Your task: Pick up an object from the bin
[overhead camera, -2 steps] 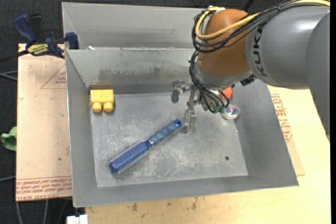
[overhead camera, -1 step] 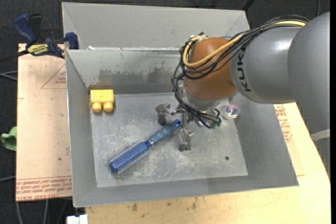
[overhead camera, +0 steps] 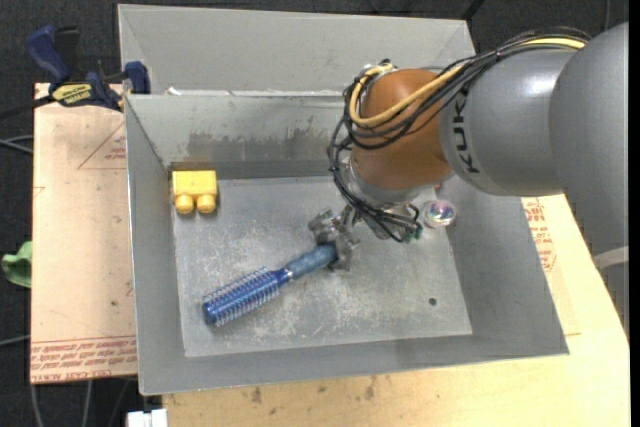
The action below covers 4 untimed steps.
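**Gripper at the handle end of the blue hairbrush**

The blue hairbrush [overhead camera: 262, 287] lies flat on the floor of the bin [overhead camera: 400, 315], a little toward the front edge and near the middle. It is long and slim: a smooth, glossy plastic handle pointing up toward the right wall, and a round bristled head, rough with rows of short spikes, pointing at the front left corner. The gripper [overhead camera: 338, 245], dull grey metal, is down at the tip of the handle and touches or nearly touches it; whether it is open or closed on the handle cannot be told.

Above it sit the rounded orange cover [overhead camera: 400, 130] with looped cables [overhead camera: 372, 110], and the thick smooth grey arm [overhead camera: 530, 115] crossing the right wall.

A yellow block [overhead camera: 194, 191] with two round studs rests near the back left corner, well apart from the brush. A small shiny round thing [overhead camera: 438, 212] lies toward the right wall. The scuffed grey metal floor is bare along the front edge and in the front right corner.
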Motion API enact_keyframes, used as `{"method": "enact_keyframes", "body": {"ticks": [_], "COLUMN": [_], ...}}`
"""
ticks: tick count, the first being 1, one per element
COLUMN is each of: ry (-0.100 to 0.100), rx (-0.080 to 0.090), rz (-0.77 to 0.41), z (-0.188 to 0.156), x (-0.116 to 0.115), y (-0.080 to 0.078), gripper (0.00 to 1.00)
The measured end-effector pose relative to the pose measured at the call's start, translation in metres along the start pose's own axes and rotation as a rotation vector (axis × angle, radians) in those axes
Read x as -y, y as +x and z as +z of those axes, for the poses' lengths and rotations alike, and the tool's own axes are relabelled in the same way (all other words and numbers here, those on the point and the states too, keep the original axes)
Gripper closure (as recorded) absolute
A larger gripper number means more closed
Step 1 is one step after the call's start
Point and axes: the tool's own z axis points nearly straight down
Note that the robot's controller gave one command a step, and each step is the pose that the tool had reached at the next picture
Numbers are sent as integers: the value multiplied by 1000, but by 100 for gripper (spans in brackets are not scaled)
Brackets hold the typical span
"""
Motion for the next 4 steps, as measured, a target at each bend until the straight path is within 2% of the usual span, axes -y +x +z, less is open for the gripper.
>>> {"method": "enact_keyframes", "body": {"ticks": [1, 2, 3, 4], "ry": [0, 0, 0, 0], "rx": [0, 0, 0, 0], "rz": [0, 0, 0, 0], "z": [0, 0, 0, 0], "x": [0, 0, 0, 0], "y": [0, 0, 0, 0], "gripper": [0, 100, 0, 100]}}
